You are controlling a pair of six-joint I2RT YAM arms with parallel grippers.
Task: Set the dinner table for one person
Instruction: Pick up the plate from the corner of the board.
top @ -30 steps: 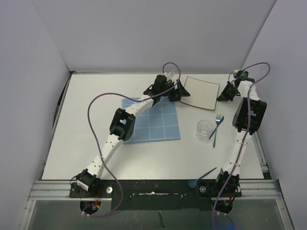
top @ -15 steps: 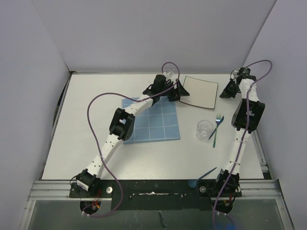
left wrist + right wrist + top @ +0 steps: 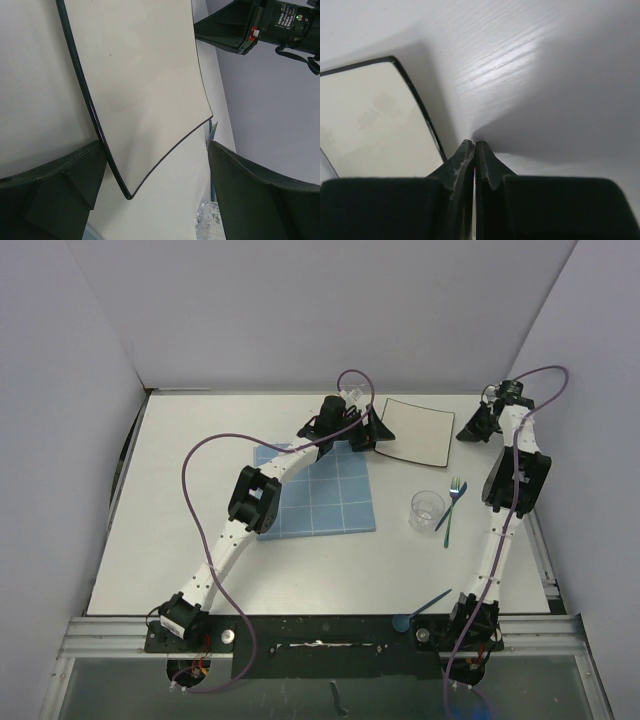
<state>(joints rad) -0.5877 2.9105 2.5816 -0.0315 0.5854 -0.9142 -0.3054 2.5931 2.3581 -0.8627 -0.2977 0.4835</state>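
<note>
Your left tool (image 3: 370, 433) stands wide apart with a corner of the square plate (image 3: 420, 430) between its fingers, unclamped, your right tool (image 3: 474, 428) is pressed fully closed and empty beside the plate's right edge, and the white bench (image 3: 200, 470) lies beneath both.

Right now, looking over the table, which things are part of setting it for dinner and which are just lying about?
For the job: dinner table, blue placemat, square plate, clear glass, fork, blue spoon.
Not for the job: purple cables, metal rail along the near edge.
</note>
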